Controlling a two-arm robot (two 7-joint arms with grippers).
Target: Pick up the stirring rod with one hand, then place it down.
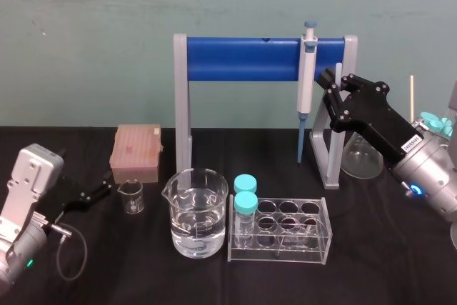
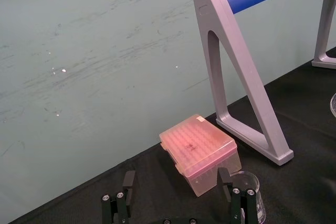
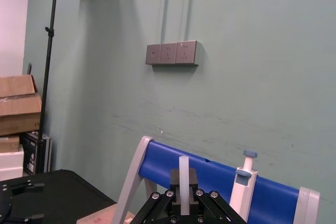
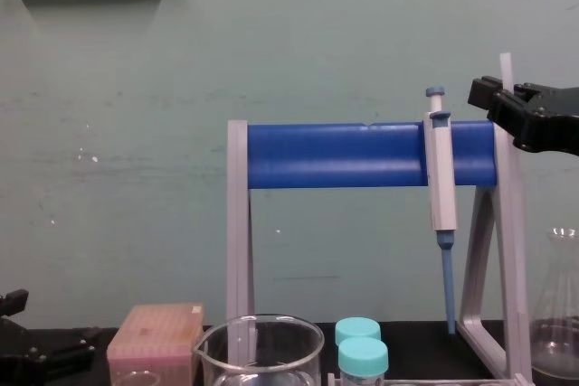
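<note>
The right gripper (image 1: pixel 334 85), raised beside the pipette (image 1: pixel 307 76), clamps the stirring rod (image 4: pixel 505 65) upright. The left gripper (image 2: pixel 176 203) rests low, jaws apart and empty. The large beaker (image 1: pixel 198 212) holds clear liquid; the rack (image 1: pixel 280 231) holds two teal-capped vials (image 1: pixel 245 194).

Black bench (image 1: pixel 400 262) carrying pink tip box (image 1: pixel 136 151), small beaker (image 1: pixel 131 196), large beaker (image 1: pixel 196 212), tube rack (image 1: pixel 282 230), blue stand (image 1: pixel 243 58), flask (image 1: pixel 360 155) far right

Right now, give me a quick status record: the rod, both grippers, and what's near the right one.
stirring rod: upright, clamped in right gripper, off the table
right gripper: shut, high by the right post of the rack
left gripper: open, low at table's left, near pink box
pipette: hanging on rack
</note>
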